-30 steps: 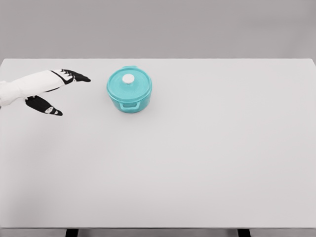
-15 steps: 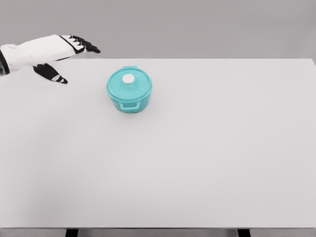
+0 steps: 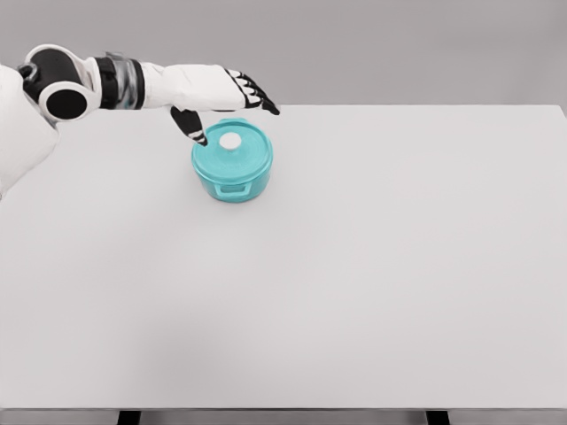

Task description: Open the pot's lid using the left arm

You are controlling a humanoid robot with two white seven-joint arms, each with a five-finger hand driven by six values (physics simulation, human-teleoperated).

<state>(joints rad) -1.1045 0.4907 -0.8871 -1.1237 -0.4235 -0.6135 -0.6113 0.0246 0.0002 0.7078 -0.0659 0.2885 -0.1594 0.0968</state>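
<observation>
On the white table (image 3: 372, 283), left of centre toward the far edge, one teal pot (image 3: 232, 173) stands with its one lid (image 3: 232, 147) still on, white knob (image 3: 230, 141) on top. One arm shows: the left hand (image 3: 217, 93) hovers behind the pot, fingers spread and empty, thumb (image 3: 190, 125) hanging by the lid's rim; contact there is unclear.

white arm (image 3: 168, 84) | black joint bands | robot hand (image 3: 217, 97) black-fingered

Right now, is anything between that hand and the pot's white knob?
No. In the head view the left hand hovers open above the knob, nothing between.
</observation>
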